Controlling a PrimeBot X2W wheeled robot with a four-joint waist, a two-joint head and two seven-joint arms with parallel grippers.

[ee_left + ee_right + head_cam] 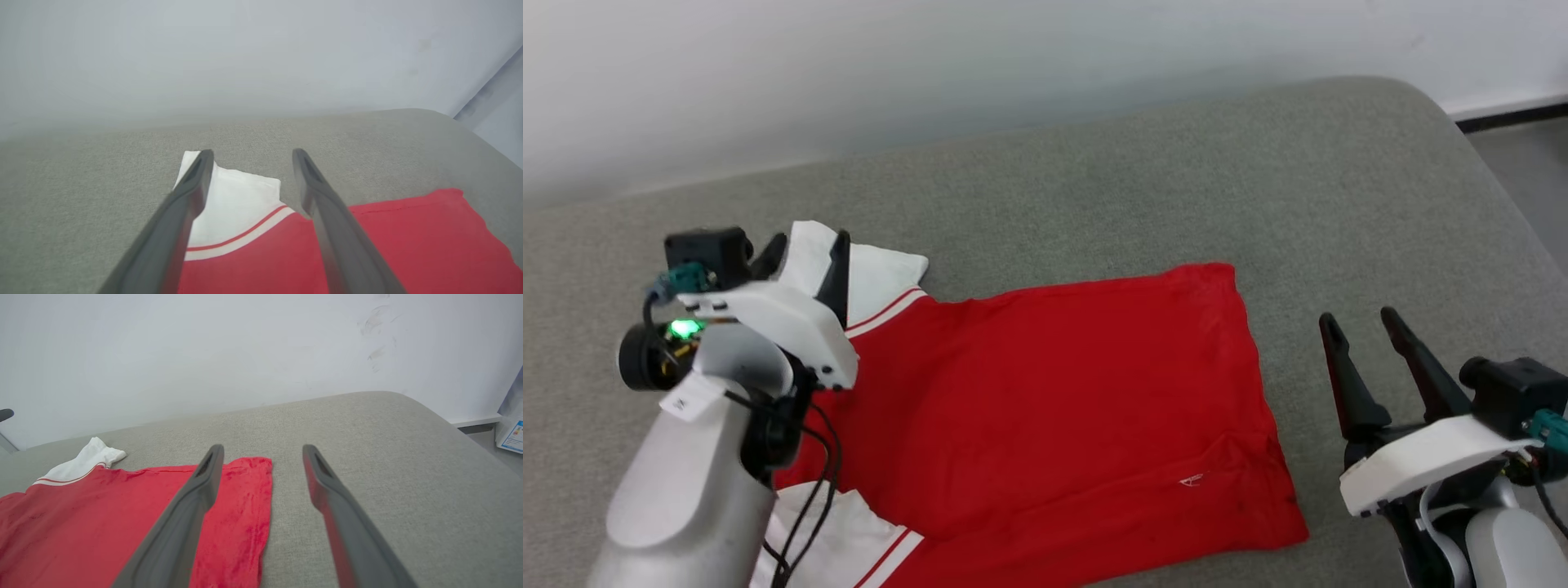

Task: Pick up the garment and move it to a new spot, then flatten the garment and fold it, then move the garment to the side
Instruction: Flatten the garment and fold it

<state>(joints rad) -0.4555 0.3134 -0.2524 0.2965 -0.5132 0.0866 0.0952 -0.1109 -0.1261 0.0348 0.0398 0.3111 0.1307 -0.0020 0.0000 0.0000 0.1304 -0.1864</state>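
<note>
The left arm's pale forearm [686,482] rises at lower left. A grey upholstered cushion [1094,188] meets a white wall [931,65]. On the cushion the red garment [1054,392] lies flat, plain side up. The left gripper [810,242] is spread and empty over the garment's upper white sleeve [882,278], and the right gripper [1359,318] is spread and empty beside the hem. The forearm hides the collar, and the lower sleeve is cut off.

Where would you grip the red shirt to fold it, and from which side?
Probably its two far corners, since the garment lies flat, sleeves leftward. The open left gripper drops from above onto the far white sleeve; the open right gripper comes from the right to the far hem corner, whose edge faces it.
</note>
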